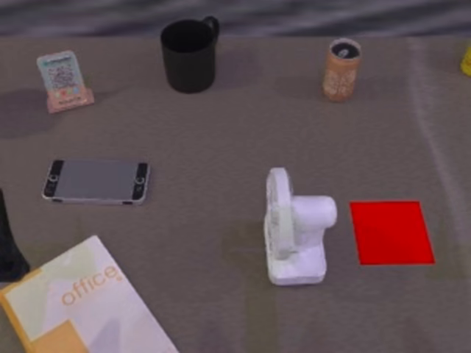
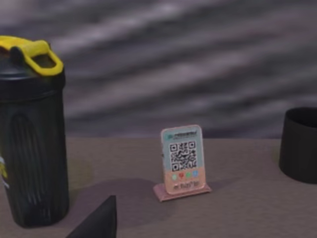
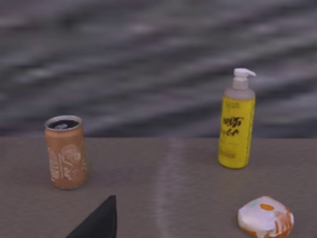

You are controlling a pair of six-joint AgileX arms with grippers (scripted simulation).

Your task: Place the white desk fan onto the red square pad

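The white desk fan (image 1: 296,224) stands on its square base near the middle of the table, its round grille turned toward the left. The red square pad (image 1: 391,232) lies flat just to its right, bare, with a narrow strip of table between them. My left arm (image 1: 7,246) shows only as a dark shape at the table's left edge, far from the fan. My right arm is outside the top view; only a dark sliver of it (image 3: 99,223) shows in the right wrist view. Neither gripper holds anything that I can see.
Along the back stand a QR-code stand (image 1: 64,81), a black mug (image 1: 189,55) and an orange can (image 1: 341,70). A phone (image 1: 97,181) and an "office" book (image 1: 81,309) lie at the left. A black shaker (image 2: 32,129), yellow pump bottle (image 3: 237,124) and small wrapped item (image 3: 265,215) appear in the wrist views.
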